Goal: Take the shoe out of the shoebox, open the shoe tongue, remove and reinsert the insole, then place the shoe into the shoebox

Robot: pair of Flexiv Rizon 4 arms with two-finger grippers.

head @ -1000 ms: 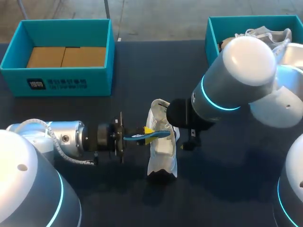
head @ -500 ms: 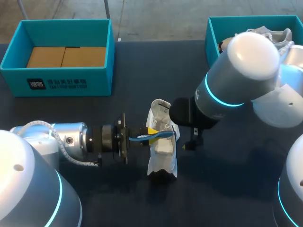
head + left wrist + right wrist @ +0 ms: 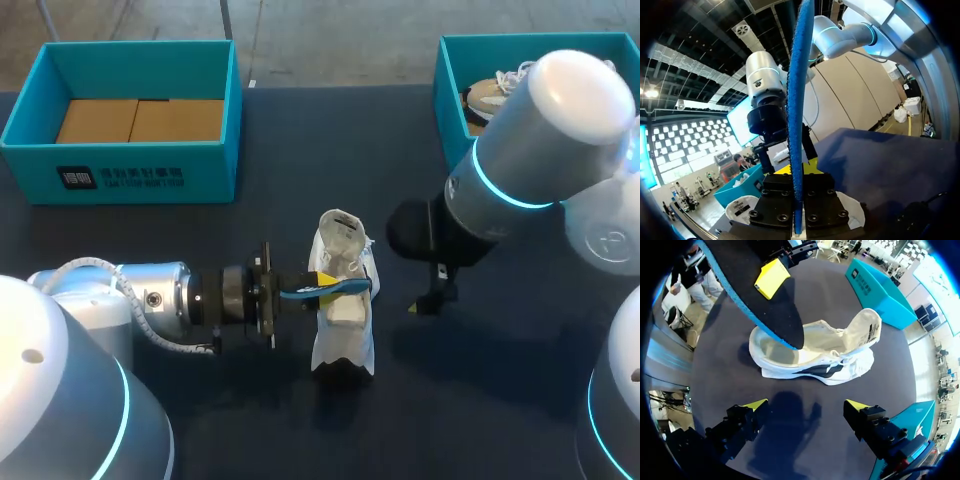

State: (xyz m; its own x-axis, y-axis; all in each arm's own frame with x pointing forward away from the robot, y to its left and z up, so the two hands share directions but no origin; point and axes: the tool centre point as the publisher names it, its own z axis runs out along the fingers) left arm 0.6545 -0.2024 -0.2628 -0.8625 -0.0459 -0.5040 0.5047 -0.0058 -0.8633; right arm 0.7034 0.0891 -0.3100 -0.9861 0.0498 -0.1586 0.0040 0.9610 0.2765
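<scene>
Our left gripper (image 3: 313, 284) pinches the blue insole (image 3: 342, 287), whose far end is above the white shoe (image 3: 342, 338) on the table (image 3: 300, 150). Our right gripper (image 3: 807, 407) hangs spread near the shoe, apart from it.

We count two teal shoeboxes, left shoebox (image 3: 150, 178) and right shoebox (image 3: 446, 85); two shoes, a white shoe (image 3: 343, 338) and a tan-soled shoe (image 3: 487, 97); one blue insole (image 3: 335, 287); and two robot arms, left arm (image 3: 150, 298) and right arm (image 3: 525, 165).
</scene>
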